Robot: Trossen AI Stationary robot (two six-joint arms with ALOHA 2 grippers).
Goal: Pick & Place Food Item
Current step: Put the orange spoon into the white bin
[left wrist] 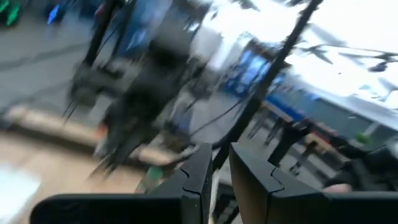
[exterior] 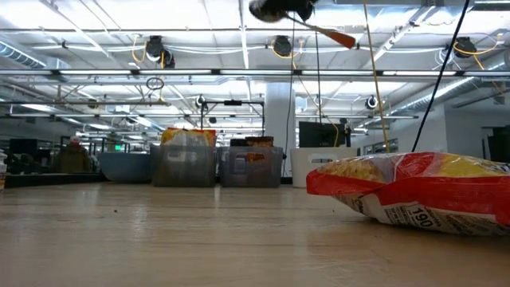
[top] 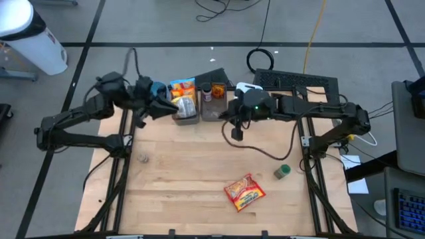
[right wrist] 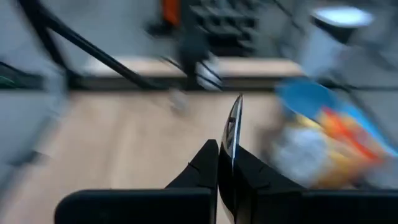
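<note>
We find both arms gathered at the far edge of the table (top: 199,166), over the row of clear bins, and neither is near the item still to be moved.

The left gripper (top: 174,106) hangs beside the left bin (top: 186,109), which holds an orange snack bag (top: 182,89). In the left wrist view its fingers (left wrist: 200,180) stand slightly apart with nothing between them — we judge this to be a hand on the move, not a grip.

The right gripper (top: 236,133) points left at a slant, well above the table, toward the second bin (top: 212,106), where a dark jar (top: 218,90) stands. Its fingers (right wrist: 214,165) are pressed together. A thin bright sliver shows along their seam in the right wrist view; we cannot tell whether it is a held object or a reflection.

The food item left on the table is a flat packet (top: 244,192) lying near the front edge, right of centre and well apart from both grippers. A small green-lidded container (top: 282,172) sits near it, further right.

The packet is a sealed pouch — red border, yellow-orange printed middle. In the low view it (exterior: 414,191) lies flat, puffed in the middle and crimped at the edge, with small print on a white underside. We judge it soft and light, likely to crumple under a pinch.
</note>
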